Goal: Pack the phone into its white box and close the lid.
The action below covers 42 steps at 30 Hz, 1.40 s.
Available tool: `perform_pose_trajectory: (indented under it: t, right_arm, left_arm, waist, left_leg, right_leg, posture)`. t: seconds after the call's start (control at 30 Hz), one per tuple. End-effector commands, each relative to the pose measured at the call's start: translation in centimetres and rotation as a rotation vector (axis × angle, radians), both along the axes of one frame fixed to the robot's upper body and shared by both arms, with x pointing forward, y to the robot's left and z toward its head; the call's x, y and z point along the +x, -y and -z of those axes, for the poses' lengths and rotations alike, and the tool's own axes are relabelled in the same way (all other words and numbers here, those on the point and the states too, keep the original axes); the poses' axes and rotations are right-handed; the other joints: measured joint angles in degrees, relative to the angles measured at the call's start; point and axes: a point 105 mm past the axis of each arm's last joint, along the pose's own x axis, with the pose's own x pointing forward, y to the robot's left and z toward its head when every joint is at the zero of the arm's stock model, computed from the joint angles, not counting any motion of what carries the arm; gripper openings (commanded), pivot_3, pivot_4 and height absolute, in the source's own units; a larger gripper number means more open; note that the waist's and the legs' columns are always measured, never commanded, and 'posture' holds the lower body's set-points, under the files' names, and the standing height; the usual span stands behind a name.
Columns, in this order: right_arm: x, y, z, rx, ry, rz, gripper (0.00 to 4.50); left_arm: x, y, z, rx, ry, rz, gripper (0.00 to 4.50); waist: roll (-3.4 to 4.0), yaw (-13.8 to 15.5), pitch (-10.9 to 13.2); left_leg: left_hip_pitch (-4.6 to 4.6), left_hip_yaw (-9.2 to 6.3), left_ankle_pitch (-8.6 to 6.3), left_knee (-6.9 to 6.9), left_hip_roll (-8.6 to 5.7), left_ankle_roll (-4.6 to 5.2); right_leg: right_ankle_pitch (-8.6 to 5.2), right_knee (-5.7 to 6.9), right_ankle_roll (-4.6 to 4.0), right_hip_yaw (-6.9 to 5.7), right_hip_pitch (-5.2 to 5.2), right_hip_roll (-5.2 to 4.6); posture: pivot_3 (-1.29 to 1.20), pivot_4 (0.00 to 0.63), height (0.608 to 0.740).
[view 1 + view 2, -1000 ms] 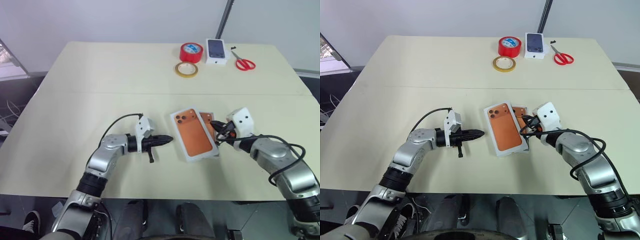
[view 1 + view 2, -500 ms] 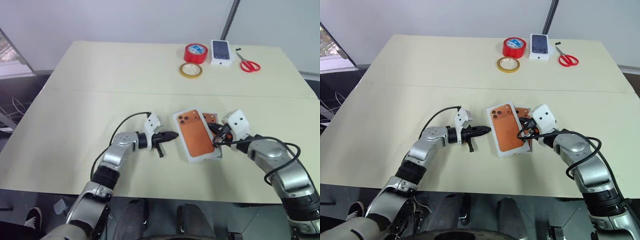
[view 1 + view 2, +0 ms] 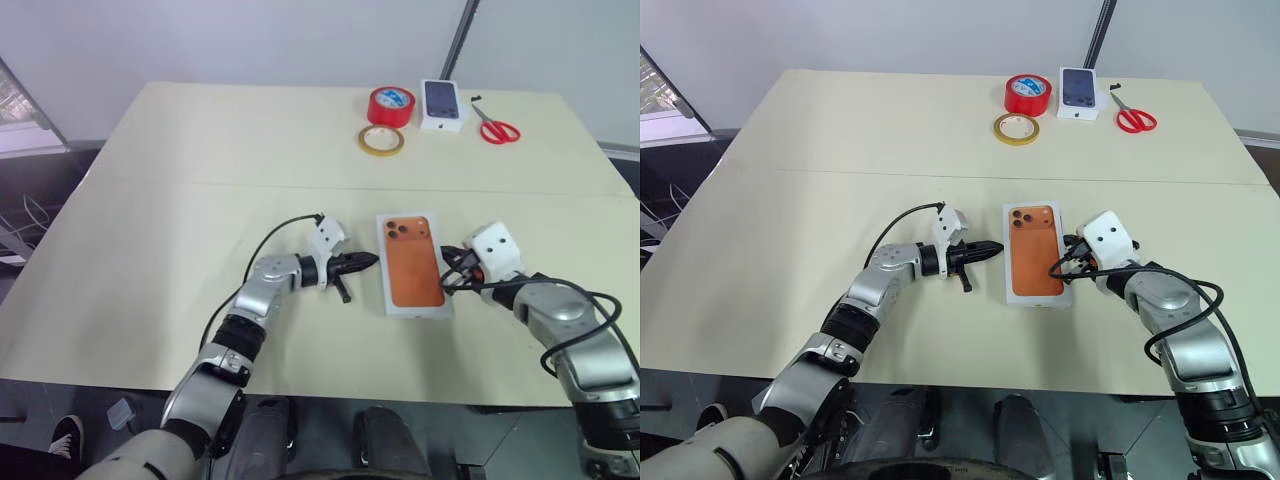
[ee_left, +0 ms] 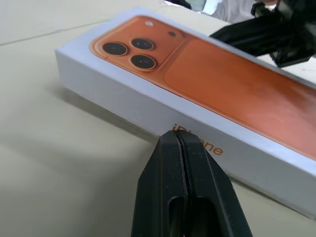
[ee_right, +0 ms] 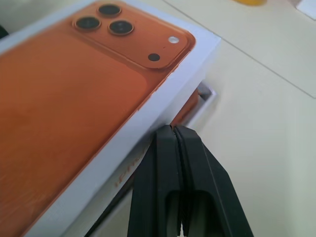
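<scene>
The lid, white with an orange phone picture on top, lies squarely over the white box, whose corner pokes out from under it. An orange sliver of the phone shows in the gap below the lid's edge; the rest of the phone is hidden. My left gripper is shut, and its tip is at the lid's lettered left side wall. My right gripper is shut too, its tip against the lid's right side. The lid sits between the two tips.
At the far side of the table stand a red tape roll, a yellow tape ring, a closed white box with a dark phone picture and red scissors.
The lid has swung from askew to straight and slid right over the box. My left gripper followed it to the right, and my right gripper shifted slightly right.
</scene>
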Motion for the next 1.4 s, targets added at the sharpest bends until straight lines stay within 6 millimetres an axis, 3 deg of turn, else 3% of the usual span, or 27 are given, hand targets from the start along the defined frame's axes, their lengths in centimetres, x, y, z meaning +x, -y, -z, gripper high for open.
perform_pose_trajectory:
  t: [0.03, 0.43, 0.77, 0.83, 0.97, 1.03, 1.13, 1.23, 1.3, 1.37, 1.4]
  right_arm:
    - [-0.1, -0.4, -1.0, 0.001, 0.048, -0.021, 0.05]
    - [0.0, 0.1, 0.2, -0.011, 0.019, 0.011, 0.05]
    - [-0.2, 0.8, 1.5, -0.099, -0.020, 0.011, 0.05]
    - [0.1, 1.2, 0.7, -0.104, 0.012, 0.023, 0.05]
    - [1.0, 2.1, -3.5, -0.006, 0.154, 0.049, 0.05]
    - [0.8, 1.3, -4.4, 0.066, 0.171, -0.004, 0.05]
    - [0.0, -0.7, -4.1, 0.089, 0.150, -0.131, 0.05]
    - [-0.8, -2.2, -2.9, 0.092, 0.095, -0.202, 0.05]
    - [-1.4, -2.7, -0.6, 0.015, 0.014, -0.238, 0.05]
    - [-1.8, -2.6, 1.5, -0.072, -0.048, -0.239, 0.05]
    - [-2.1, -2.5, 2.4, -0.132, -0.071, -0.251, 0.05]
  left_arm:
    - [-0.2, 2.2, -1.7, -0.029, 0.065, 0.048, 0.00]
    - [0.0, 2.3, -0.7, 0.040, 0.072, 0.031, 0.00]
    - [0.3, 1.6, -1.5, 0.001, 0.097, 0.005, 0.00]
    - [0.5, 1.3, -1.7, -0.003, 0.099, -0.005, 0.00]
    - [1.4, 0.6, -4.2, -0.086, 0.106, -0.041, 0.00]
    - [1.7, 1.0, -5.6, -0.129, 0.104, -0.042, 0.00]
    - [2.1, 2.2, -7.0, -0.180, 0.052, -0.040, 0.00]
    - [1.9, 3.9, -6.1, -0.072, 0.101, -0.019, 0.00]
    - [1.5, 5.2, -5.0, -0.049, 0.075, 0.003, 0.00]
    - [1.1, 6.0, -2.9, 0.035, 0.035, 0.011, 0.00]
    - [0.8, 6.1, -0.9, 0.134, 0.012, 0.024, 0.00]
  waist:
    - [0.00, 0.01, 0.00]
    - [0.00, -0.05, 0.00]
    - [0.00, -0.07, 0.00]
    - [0.00, -0.07, 0.00]
    - [0.00, -0.10, 0.00]
    - [0.00, -0.09, 0.01]
    - [-0.03, 0.13, 0.02]
    - [-0.02, -0.04, 0.01]
    - [0.00, -0.05, 0.00]
    - [0.01, -0.08, 0.00]
    - [0.01, -0.15, -0.01]
  left_leg:
    - [0.00, 0.00, 0.00, 0.00, 0.00, 0.00]
    - [0.00, 0.01, 0.00, 0.00, 0.01, 0.00]
    - [0.00, 0.01, 0.00, 0.01, 0.01, 0.00]
    - [0.00, 0.01, 0.00, 0.01, 0.00, 0.00]
    - [0.00, 0.02, 0.01, 0.01, 0.01, -0.01]
    - [0.00, 0.01, 0.01, 0.02, 0.01, -0.02]
    - [0.00, -0.04, 0.01, 0.03, 0.02, -0.02]
    - [0.00, -0.02, 0.01, 0.04, -0.02, -0.02]
    - [0.00, 0.00, 0.01, 0.05, -0.03, -0.01]
    - [0.02, 0.00, 0.01, 0.05, -0.03, -0.01]
    - [0.02, 0.00, 0.01, 0.06, -0.03, -0.01]
  right_leg:
    - [0.00, 0.00, 0.00, 0.00, 0.01, 0.00]
    - [0.00, 0.04, 0.02, 0.00, -0.03, 0.04]
    - [0.00, 0.06, 0.02, 0.00, -0.03, 0.05]
    - [0.01, 0.06, 0.02, 0.00, -0.03, 0.05]
    - [0.01, 0.07, 0.03, 0.01, -0.04, 0.05]
    - [0.01, 0.10, 0.03, 0.01, -0.04, 0.05]
    - [0.00, 0.09, 0.04, -0.08, 0.01, 0.08]
    - [0.00, 0.08, 0.06, -0.08, 0.02, 0.07]
    - [0.01, 0.08, 0.06, -0.06, 0.02, 0.08]
    - [0.01, 0.09, 0.06, -0.06, 0.00, 0.08]
    - [0.00, 0.09, 0.07, -0.06, 0.01, 0.09]
  posture:
    - [0.00, 0.150, 0.728]
    - [0.00, 0.150, 0.728]
    - [0.00, 0.150, 0.728]
    - [0.00, 0.150, 0.728]
    - [0.00, 0.150, 0.728]
    - [0.00, 0.150, 0.728]
    - [0.00, 0.150, 0.728]
    - [0.00, 0.150, 0.728]
    - [0.00, 0.150, 0.728]
    - [0.00, 0.150, 0.728]
    - [0.00, 0.150, 0.728]
